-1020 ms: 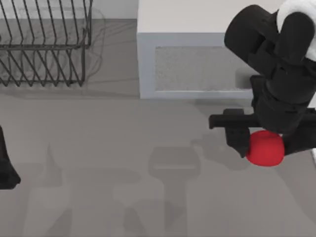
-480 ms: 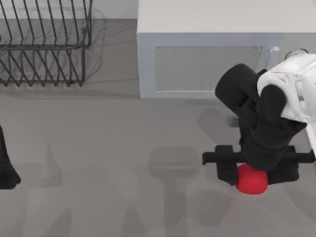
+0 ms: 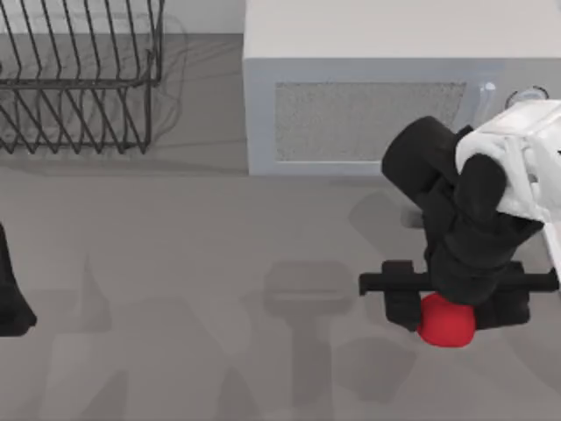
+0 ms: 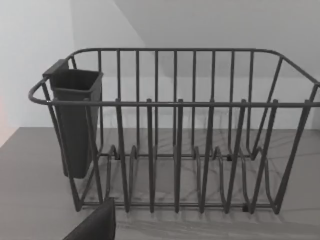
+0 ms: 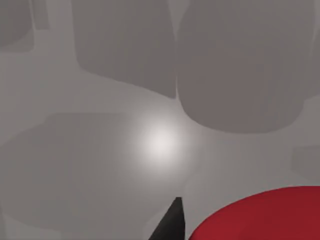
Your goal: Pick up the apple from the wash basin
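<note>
The apple (image 3: 447, 324) is a small bright red lump held between the two black fingers of my right gripper (image 3: 453, 312), which is shut on it over the grey surface at the right, in front of the microwave. In the right wrist view the apple (image 5: 260, 216) fills the lower corner beside a dark fingertip (image 5: 170, 226), with grey surface and shadows beneath. The wash basin is out of view. My left arm (image 3: 10, 303) stays parked at the left edge of the table.
A white microwave (image 3: 368, 96) stands at the back right, close behind my right arm. A dark wire dish rack (image 3: 79, 79) sits at the back left; the left wrist view shows the rack (image 4: 175, 150) with a dark cup holder (image 4: 75, 120).
My right gripper carried the apple toward the table's front edge and slightly left over the first half second. Since then it has barely moved. The left arm is still.
</note>
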You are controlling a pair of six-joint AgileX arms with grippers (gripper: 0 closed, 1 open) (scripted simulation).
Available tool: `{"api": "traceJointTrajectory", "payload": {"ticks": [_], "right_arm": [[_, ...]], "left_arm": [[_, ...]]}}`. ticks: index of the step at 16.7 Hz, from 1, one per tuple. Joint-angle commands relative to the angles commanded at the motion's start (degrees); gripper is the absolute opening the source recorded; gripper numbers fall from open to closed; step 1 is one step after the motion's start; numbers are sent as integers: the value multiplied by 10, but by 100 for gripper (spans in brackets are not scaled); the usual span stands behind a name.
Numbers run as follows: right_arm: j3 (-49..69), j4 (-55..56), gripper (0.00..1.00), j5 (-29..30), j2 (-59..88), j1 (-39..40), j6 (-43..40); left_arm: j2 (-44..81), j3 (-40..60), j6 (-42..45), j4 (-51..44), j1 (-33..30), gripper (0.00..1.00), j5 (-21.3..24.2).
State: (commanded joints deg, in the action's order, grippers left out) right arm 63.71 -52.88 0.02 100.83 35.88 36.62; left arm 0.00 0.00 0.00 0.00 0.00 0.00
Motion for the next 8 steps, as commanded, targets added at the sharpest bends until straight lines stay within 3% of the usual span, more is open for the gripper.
{"api": "traceJointTrajectory", "payload": {"ticks": [8], "right_arm": [[0, 0, 90, 0, 0, 0, 0]], "left_arm": [[0, 0, 0, 0, 0, 100, 0]]}}
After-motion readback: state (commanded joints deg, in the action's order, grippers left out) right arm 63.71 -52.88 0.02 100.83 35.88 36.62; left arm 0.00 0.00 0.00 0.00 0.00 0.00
